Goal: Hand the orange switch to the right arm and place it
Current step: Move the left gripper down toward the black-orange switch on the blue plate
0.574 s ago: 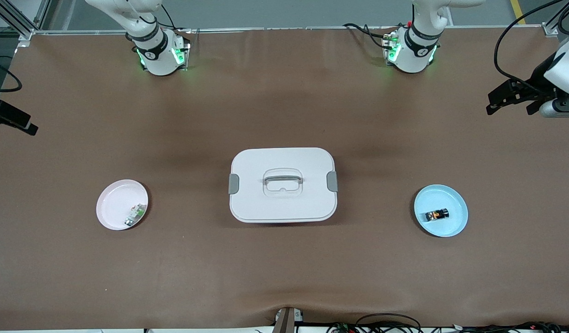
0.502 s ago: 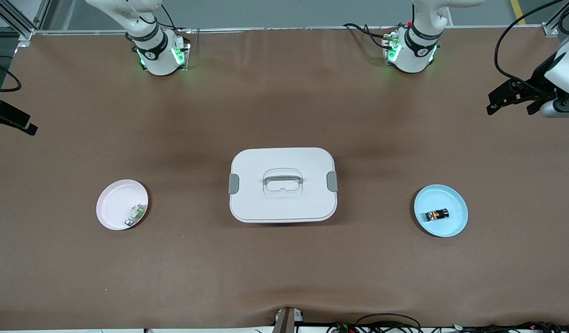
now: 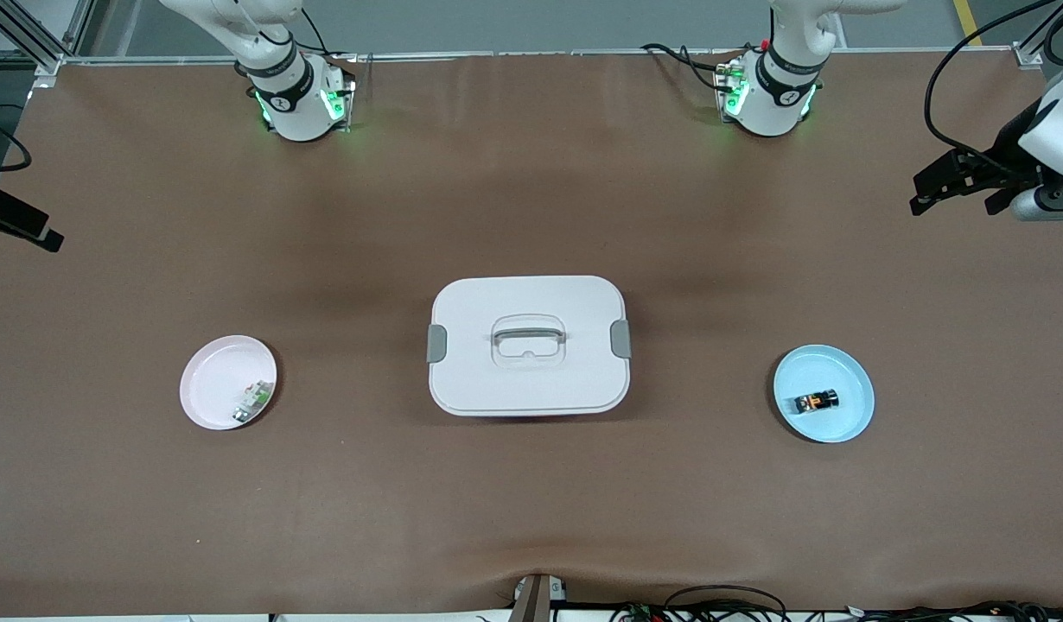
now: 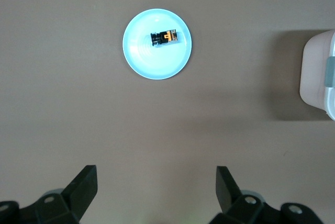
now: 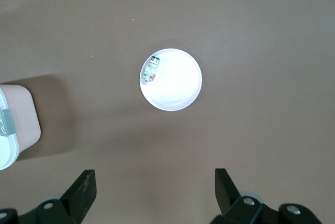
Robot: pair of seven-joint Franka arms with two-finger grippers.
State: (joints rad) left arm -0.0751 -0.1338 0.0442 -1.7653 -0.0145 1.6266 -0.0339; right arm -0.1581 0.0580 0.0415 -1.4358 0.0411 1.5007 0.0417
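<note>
- Orange switch (image 3: 815, 402) lies on its side in the blue plate (image 3: 851, 421), near the plate's middle, at the left arm's end of the table. From the left wrist view it shows as a small black block with an orange face (image 4: 165, 37), free of any grip.
- Blue plate sits well apart from the white lidded box (image 3: 528, 344) in the middle of the table, so the switch has open room around it for a reach from above.
- Left gripper (image 4: 157, 187) hangs high over the table near the blue plate, its two fingers (image 4: 84, 185) spread wide and empty. The spread suits a descent over the small block; I judge the pick has not yet begun.
- Right gripper (image 5: 154, 187) hangs high over the right arm's end of the table, looking down on the pink plate (image 3: 205, 384), fingers (image 5: 84, 186) also spread wide and empty. It waits.
- Pink plate holds a small white-and-green part (image 3: 253, 403) close to its rim; most of the plate is bare, which leaves space for the switch if that is where it is to go.
- White box has its lid on, handle (image 3: 529, 333) flat, and grey clips at both ends; it stands between the two plates, so a hand-over would most likely take place in the air above it.
- Task stands at its very start: the switch must first be grasped by the left arm, then passed on.
</note>
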